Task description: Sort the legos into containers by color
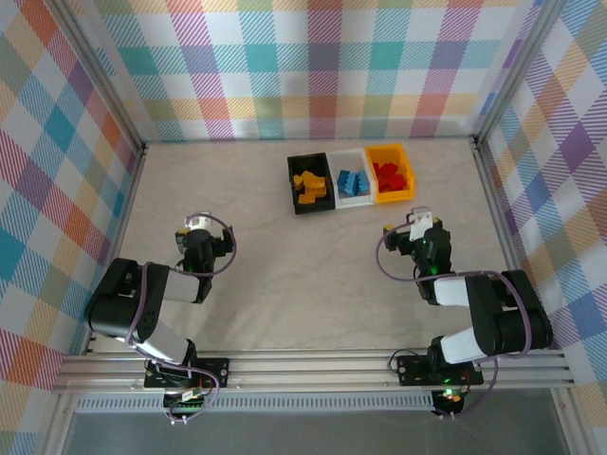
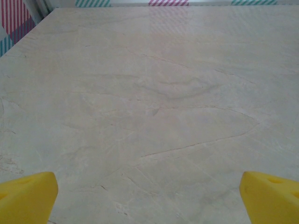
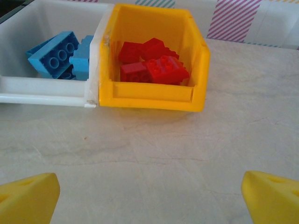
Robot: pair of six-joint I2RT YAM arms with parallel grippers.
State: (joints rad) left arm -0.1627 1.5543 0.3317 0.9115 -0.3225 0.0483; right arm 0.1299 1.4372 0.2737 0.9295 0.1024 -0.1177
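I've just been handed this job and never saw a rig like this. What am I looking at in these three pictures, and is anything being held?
Two robot arms are bolted at the near edge of a table. The overhead picture looks down on both: the left pincer and right pincer. The other two pictures come from cameras on each wrist; the yellow wedges at the bottom corners are that pincer's own fingers. Both pincers are open and hold nothing. At the far side stand three bins in a row: the black bin with yellow-orange bricks, the white bin with blue bricks, the yellow bin with red bricks.
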